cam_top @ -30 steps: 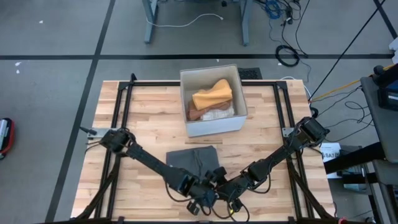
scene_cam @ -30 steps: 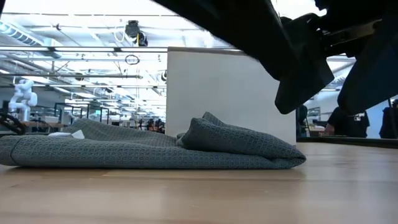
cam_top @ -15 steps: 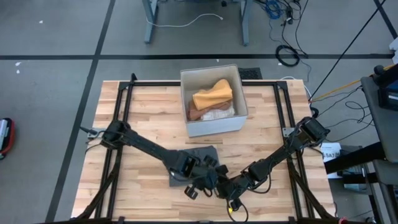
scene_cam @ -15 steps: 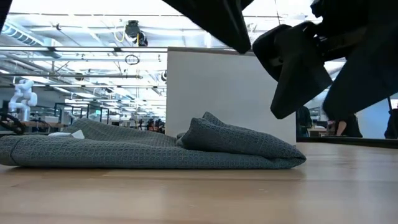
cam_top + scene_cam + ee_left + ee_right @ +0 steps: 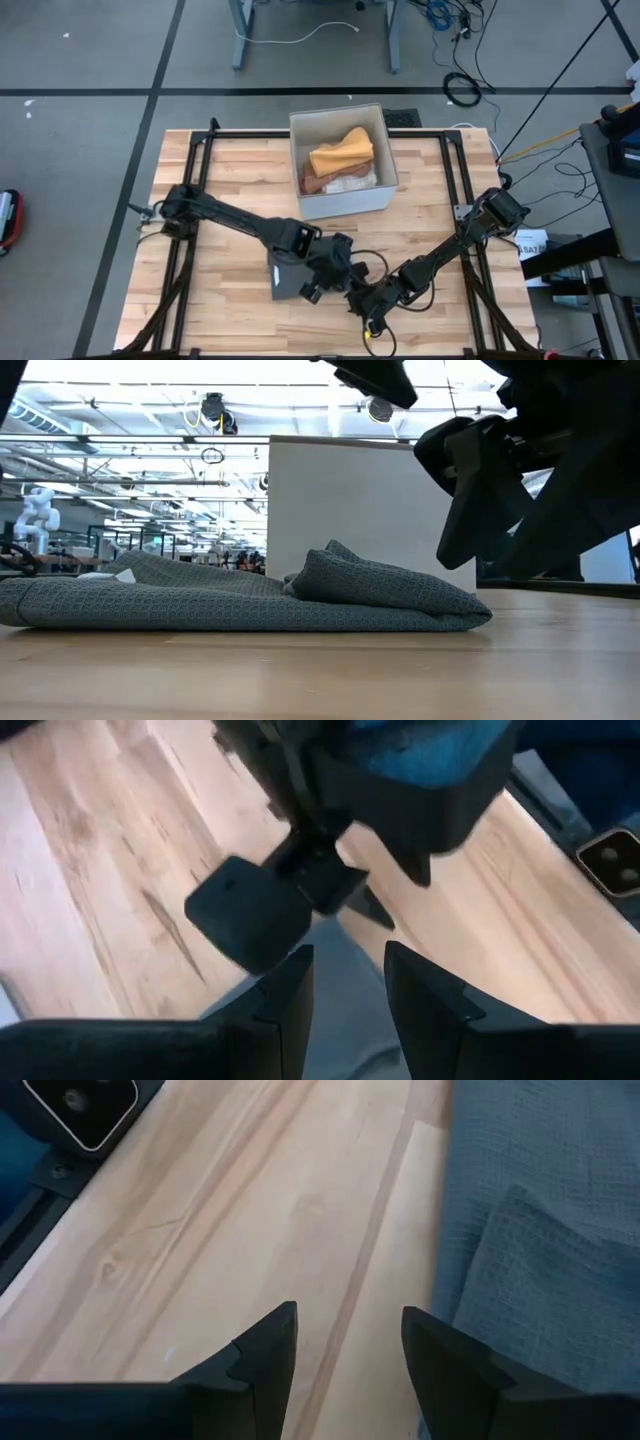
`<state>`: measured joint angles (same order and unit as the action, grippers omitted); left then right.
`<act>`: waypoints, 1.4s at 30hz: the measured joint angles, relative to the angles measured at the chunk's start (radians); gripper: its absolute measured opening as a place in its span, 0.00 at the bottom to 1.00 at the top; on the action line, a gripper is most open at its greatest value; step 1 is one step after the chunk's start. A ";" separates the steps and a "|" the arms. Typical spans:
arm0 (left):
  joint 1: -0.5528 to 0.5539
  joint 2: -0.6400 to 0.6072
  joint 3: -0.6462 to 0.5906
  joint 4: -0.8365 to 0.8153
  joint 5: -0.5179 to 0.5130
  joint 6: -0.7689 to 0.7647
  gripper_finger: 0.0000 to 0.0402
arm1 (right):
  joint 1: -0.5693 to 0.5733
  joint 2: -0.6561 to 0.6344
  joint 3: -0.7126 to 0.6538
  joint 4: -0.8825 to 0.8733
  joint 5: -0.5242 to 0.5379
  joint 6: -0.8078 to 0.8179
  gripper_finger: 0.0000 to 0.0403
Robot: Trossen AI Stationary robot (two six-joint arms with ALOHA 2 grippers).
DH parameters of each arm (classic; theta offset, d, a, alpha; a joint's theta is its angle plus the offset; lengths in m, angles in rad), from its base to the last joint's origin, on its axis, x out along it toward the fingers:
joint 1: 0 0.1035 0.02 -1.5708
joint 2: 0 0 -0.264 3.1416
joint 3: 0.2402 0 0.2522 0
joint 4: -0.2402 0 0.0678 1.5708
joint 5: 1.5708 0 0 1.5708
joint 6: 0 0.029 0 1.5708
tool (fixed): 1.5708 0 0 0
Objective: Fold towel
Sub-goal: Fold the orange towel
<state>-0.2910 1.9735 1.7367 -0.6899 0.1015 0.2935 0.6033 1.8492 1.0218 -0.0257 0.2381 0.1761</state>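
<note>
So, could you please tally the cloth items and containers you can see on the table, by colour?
Grey towel, lying on the table: 1
Orange cloth, in the box: 1
Brown cloth, in the box: 1
Pale patterned cloth, in the box: 1
White box: 1
Total: 5

Left gripper (image 5: pixel 345 982) is seen with fingers (image 5: pixel 285 995) parted, nothing held between. Grey towel (image 5: pixel 345 1010) is framed in the gap. Right gripper (image 5: pixel 255 910) is seen close ahead, over wooden table (image 5: pixel 90 870).

Towel (image 5: pixel 288 275) on table (image 5: pixel 230 180), before box (image 5: pixel 340 200)
</note>
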 joint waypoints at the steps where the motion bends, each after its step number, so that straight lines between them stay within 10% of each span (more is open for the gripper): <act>1: 0.003 -0.005 0.000 -0.007 0.007 0.000 0.33 | 0.000 0.000 0.000 0.000 0.000 0.000 0.43; 31: 0.080 -0.277 -0.011 0.014 -0.193 -0.282 0.33 | 0.004 -0.179 -0.001 0.004 0.051 -0.086 0.43; 42: 0.018 -0.536 -0.278 0.086 -0.271 -0.341 0.33 | 0.003 -0.185 0.000 0.004 0.052 -0.108 0.43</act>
<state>-0.2727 1.4379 1.4584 -0.6039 -0.1698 -0.0471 0.6067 1.6642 1.0218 -0.0221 0.2905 0.0682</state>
